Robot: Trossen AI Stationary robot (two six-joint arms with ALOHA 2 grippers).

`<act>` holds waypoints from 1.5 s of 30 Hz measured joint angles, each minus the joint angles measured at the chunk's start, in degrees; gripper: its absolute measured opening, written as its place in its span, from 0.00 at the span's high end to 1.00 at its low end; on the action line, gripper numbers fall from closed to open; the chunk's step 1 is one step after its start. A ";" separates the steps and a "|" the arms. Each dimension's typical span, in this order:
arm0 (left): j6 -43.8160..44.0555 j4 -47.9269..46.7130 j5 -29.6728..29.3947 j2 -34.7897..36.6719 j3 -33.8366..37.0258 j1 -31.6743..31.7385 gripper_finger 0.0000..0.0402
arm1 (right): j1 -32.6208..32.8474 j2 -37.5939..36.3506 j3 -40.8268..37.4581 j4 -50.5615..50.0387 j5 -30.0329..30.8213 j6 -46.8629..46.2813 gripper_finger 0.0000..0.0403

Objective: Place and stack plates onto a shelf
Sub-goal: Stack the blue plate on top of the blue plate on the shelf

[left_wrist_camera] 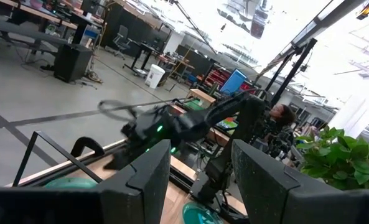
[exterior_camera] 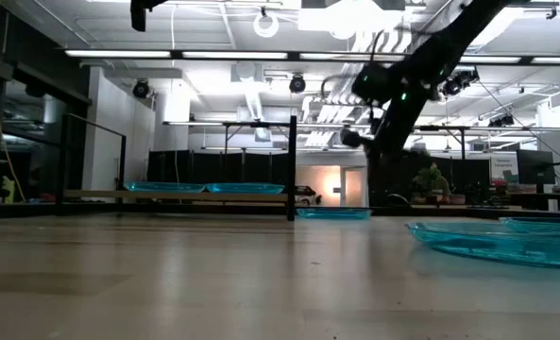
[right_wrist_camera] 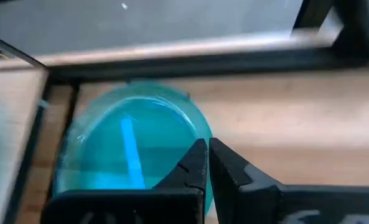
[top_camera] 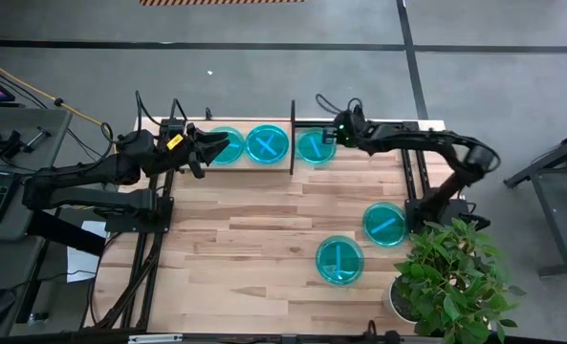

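Note:
The shelf (top_camera: 359, 162) stands along the table's far edge, with its black divider (top_camera: 293, 139) upright. Left of the divider, a cyan plate and a stack of two lie flat on the board. Right of it lies one more plate (top_camera: 314, 147) (right_wrist_camera: 134, 146); whether another lies beneath it I cannot tell. Two more plates (top_camera: 385, 225) (top_camera: 339, 260) lie on the tabletop at right. My left gripper (top_camera: 209, 151) (left_wrist_camera: 200, 146) is open, raised at the leftmost plate's left edge. My right gripper (top_camera: 333, 134) (right_wrist_camera: 207, 144) is shut, hovering above the right rim of the plate right of the divider.
A potted plant (top_camera: 450, 277) crowds the table's near right corner, close to the two loose plates. The shelf's thin black rod frame (exterior_camera: 91, 156) rises above the board. Bare planks (top_camera: 235, 239) span the table's middle and near left.

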State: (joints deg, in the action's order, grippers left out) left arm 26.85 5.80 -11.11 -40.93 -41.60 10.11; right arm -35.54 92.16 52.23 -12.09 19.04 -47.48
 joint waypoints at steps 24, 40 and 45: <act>2.08 0.11 0.09 0.00 0.00 0.00 0.60 | -0.32 -5.97 -12.91 13.85 -10.89 -4.73 0.84; 4.48 0.09 0.04 0.00 0.00 0.00 0.60 | -1.64 13.51 -3.71 20.90 -4.57 -5.62 0.53; 4.48 0.07 0.04 0.00 0.00 0.00 0.60 | -0.08 14.50 -1.55 17.67 -0.91 -4.67 0.53</act>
State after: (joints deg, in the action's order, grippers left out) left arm 31.33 5.87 -11.07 -40.93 -41.60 10.11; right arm -35.61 106.66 50.68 5.58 18.13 -52.16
